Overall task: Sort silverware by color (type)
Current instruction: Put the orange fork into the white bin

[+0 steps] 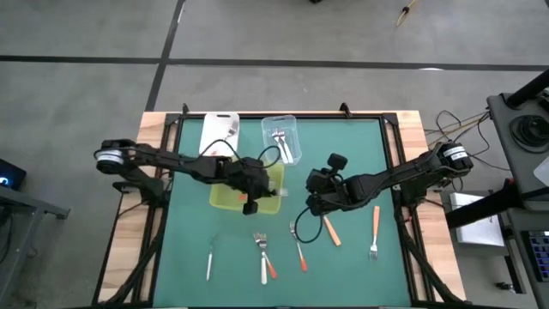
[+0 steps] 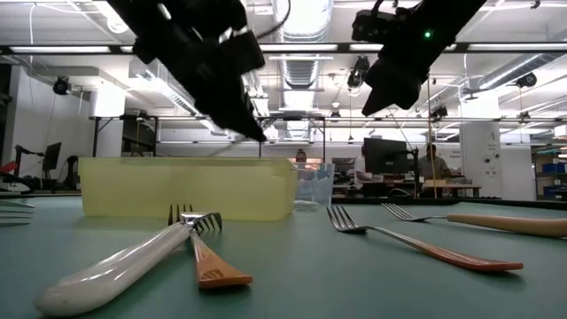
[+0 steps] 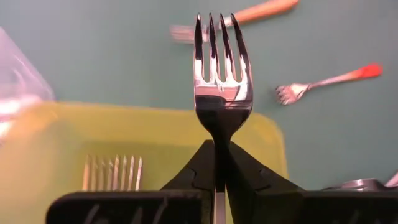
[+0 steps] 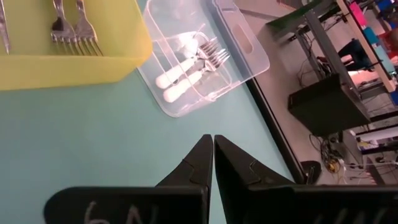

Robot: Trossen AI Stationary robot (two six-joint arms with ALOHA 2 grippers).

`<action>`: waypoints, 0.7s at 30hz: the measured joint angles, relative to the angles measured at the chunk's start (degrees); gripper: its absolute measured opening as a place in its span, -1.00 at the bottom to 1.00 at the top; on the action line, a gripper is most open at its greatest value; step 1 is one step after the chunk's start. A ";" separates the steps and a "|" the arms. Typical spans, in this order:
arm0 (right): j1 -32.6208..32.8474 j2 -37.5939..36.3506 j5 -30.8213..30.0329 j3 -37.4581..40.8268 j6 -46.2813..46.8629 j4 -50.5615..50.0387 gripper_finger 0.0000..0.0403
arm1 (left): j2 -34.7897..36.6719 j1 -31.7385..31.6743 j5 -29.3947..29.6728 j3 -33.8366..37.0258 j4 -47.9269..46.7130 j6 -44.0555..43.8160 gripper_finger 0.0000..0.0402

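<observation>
Light is even and bright, coming from ceiling strip lamps [image 2: 292, 46] seen in the low view above the tray [image 2: 186, 188]. Against those lamps both arms read as black silhouettes with no surface detail. The mat [image 1: 343, 163] around the tray shows only faint, soft shadows beneath the arms. In the left wrist view the fork [image 3: 221, 81] over the tray is sharp and mirrors bright glare down its tines, while the tray behind it and the forks beyond are blurred. In the low view the white handle [image 2: 106, 266] nearest the camera, in front of the tray, is soft.
</observation>
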State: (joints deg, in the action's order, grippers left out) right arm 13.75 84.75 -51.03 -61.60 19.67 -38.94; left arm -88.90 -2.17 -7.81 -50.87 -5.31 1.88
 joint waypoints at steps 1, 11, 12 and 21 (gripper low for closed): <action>0.09 0.00 0.00 0.00 0.05 0.68 -0.96 | 1.30 0.00 0.15 0.00 -0.47 0.33 -0.99; 3.59 -0.04 3.96 6.37 -9.05 23.06 -0.96 | 15.69 2.27 -7.01 0.02 3.99 6.27 -0.99; 3.70 -0.12 6.46 7.91 -11.48 27.84 -0.96 | 16.73 2.75 -9.08 0.11 5.78 6.64 -0.99; 2.65 -1.29 37.39 21.82 -36.23 87.62 -0.96 | 20.60 6.59 -19.29 6.13 26.51 5.24 -1.00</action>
State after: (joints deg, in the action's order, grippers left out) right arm 16.40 83.46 -13.64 -39.79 -16.56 48.67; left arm -68.30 4.42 -27.11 -44.75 21.20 7.12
